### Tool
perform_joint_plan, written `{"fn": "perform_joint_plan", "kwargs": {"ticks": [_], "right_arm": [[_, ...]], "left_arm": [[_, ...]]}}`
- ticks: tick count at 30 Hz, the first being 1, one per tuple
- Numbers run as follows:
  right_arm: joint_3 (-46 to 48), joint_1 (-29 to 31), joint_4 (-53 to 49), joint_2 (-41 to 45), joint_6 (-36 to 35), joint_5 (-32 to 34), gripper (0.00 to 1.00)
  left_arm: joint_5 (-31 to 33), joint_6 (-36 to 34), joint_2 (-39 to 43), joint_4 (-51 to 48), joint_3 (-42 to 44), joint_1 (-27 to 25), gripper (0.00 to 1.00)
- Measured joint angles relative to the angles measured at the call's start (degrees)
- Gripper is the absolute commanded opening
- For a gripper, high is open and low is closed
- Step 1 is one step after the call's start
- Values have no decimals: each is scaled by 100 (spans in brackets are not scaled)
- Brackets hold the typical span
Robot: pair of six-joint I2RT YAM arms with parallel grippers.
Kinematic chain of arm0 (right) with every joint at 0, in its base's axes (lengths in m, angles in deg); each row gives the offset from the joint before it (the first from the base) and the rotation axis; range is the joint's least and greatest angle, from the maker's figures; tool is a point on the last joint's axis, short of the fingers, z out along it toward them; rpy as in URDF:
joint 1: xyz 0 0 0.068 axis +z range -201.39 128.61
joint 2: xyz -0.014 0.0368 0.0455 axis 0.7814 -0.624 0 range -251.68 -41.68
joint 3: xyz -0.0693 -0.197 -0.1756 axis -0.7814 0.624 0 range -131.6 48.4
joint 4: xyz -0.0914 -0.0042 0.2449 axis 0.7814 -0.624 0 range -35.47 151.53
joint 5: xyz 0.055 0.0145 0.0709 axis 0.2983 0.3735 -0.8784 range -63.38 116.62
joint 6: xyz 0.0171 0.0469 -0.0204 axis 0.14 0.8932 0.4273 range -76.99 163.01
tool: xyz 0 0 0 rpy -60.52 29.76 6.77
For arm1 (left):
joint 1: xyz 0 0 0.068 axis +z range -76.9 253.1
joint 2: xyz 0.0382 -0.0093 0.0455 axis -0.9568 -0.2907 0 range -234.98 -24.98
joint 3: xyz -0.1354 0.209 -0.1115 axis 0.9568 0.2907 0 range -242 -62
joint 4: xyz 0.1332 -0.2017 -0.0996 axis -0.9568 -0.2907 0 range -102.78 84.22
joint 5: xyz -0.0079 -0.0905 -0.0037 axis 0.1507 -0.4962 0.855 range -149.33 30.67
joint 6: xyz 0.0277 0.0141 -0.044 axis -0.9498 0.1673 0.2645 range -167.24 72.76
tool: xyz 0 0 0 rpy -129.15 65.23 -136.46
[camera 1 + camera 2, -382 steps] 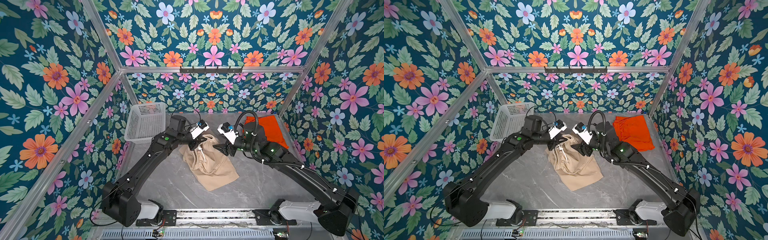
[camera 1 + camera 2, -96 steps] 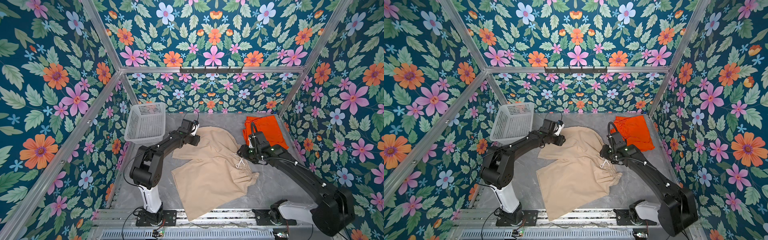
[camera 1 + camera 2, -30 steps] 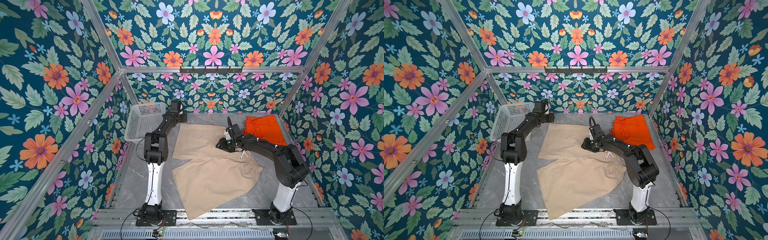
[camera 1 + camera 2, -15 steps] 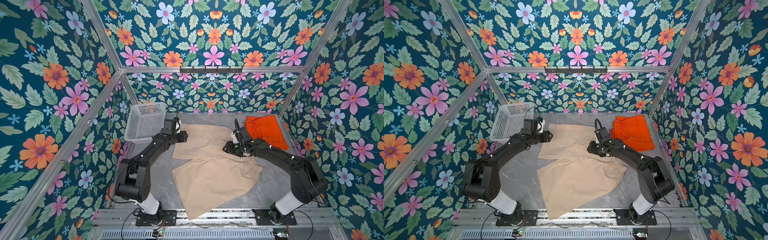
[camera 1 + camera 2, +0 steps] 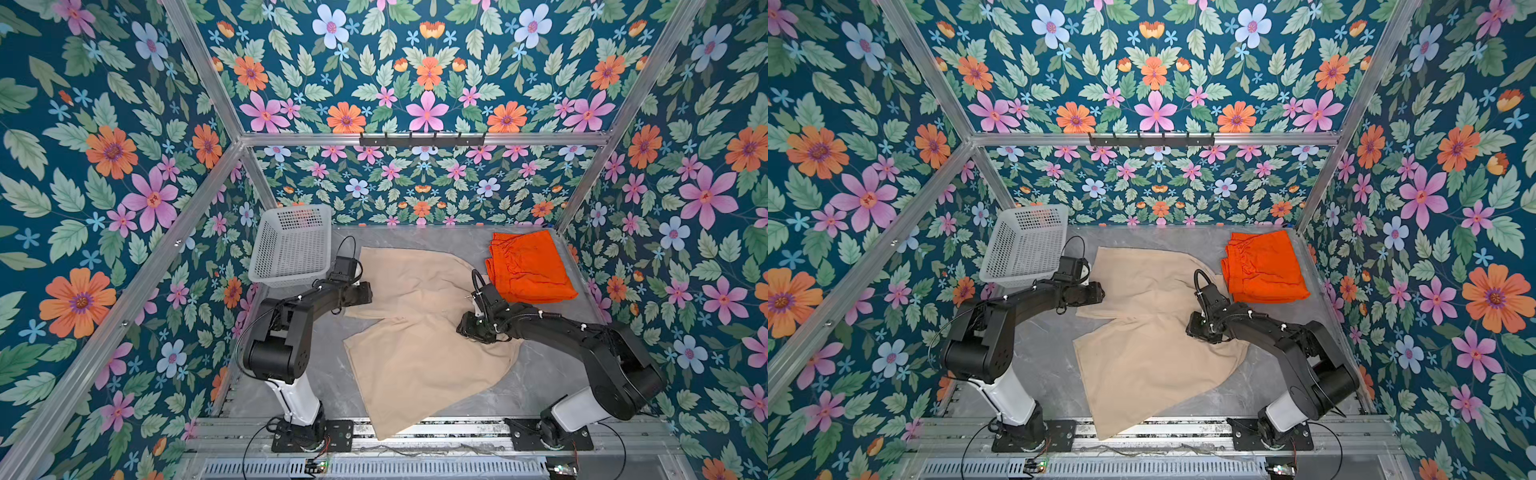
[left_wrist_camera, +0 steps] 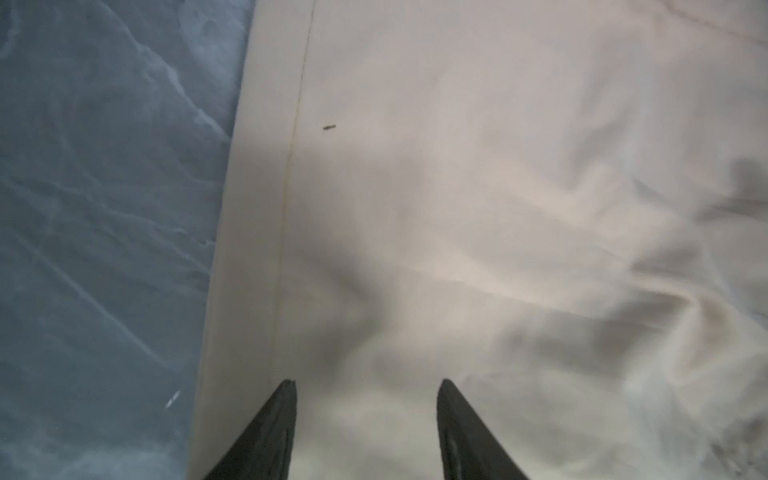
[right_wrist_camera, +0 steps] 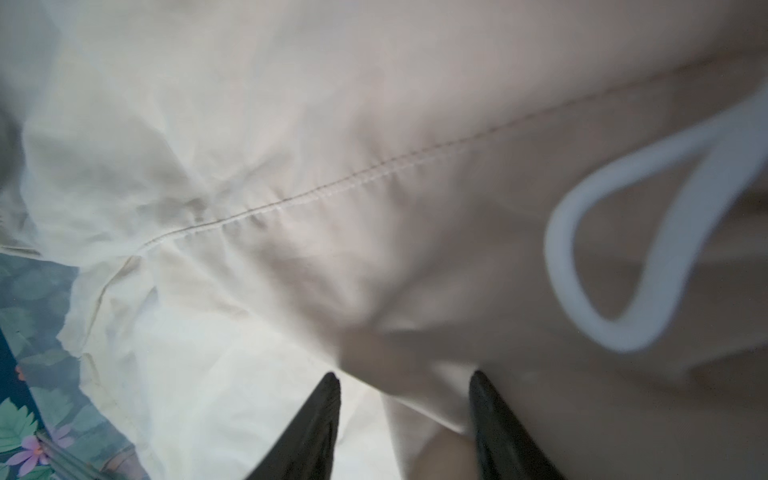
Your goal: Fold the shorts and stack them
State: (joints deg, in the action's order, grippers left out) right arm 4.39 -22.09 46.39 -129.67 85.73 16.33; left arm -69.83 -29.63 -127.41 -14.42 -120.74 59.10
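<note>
The beige shorts [image 5: 415, 332] [image 5: 1142, 336] lie spread flat mid-table in both top views, one leg toward the back, the other reaching the front rail. My left gripper [image 5: 368, 293] [image 5: 1098, 293] sits low at the far leg's left edge. In the left wrist view it [image 6: 365, 384] is open over flat beige cloth beside the hem. My right gripper [image 5: 463, 326] [image 5: 1192, 326] rests on the waist side. Its wrist view shows it [image 7: 403, 376] open with a cloth fold lying between the fingers, near the white drawstring [image 7: 648, 266]. The orange shorts [image 5: 528, 266] [image 5: 1262, 268] lie folded at the back right.
A white perforated basket [image 5: 291, 245] [image 5: 1025, 245] stands at the back left, close behind my left wrist. A black hook rail [image 5: 422, 139] runs along the back wall. Floral walls enclose three sides. The near leg's hem overhangs the front metal rail [image 5: 457, 428].
Both arms have drawn back from the far side. My left gripper came from beside the basket to the far leg's left edge; my right slid nearer along the waist. The beige shorts, bunched up earlier, now lie spread flat.
</note>
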Motion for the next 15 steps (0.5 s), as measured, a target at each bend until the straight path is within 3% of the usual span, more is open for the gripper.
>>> {"fn": "perform_joint_plan", "kwargs": {"ticks": [10,15], "right_arm": [[-140,586,758,-420,616,254,51],[-525,741,640,-553,787,334,51]], "left_arm": [[175,-337,-1340,107,-1530,234,57],[203,-487,-1720,-398,-2485,352,57]]}}
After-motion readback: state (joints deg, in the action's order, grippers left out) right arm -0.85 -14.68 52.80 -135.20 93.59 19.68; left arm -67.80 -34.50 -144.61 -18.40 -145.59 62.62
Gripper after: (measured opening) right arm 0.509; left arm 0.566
